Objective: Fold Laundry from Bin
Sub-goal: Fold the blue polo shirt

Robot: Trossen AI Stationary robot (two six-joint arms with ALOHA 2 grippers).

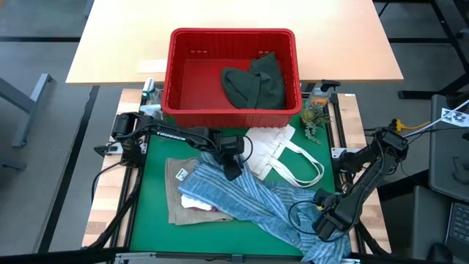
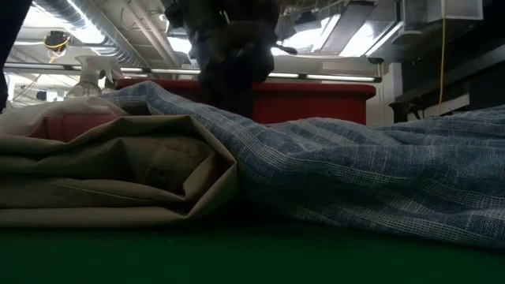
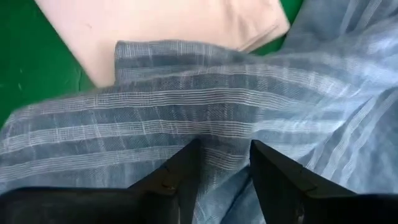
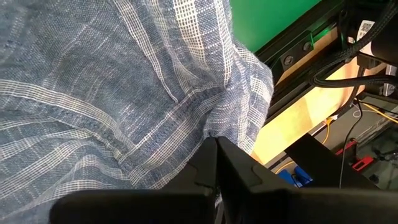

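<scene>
Just in front of the red bin (image 1: 176, 70), the left gripper (image 3: 224, 163) has its jaws parted around a fold of the blue-white striped shirt (image 1: 249, 194), which sprawls over the green mat (image 1: 150, 183) on the bench. Partly under the shirt, on the side away from the bin's right corner, lies the tan garment (image 1: 176, 176). Inside the bin sits the dark green garment (image 1: 256, 82). Farthest from the bin, at the shirt's near corner, the right gripper (image 4: 216, 163) has its jaws closed, pinching the shirt's edge.
</scene>
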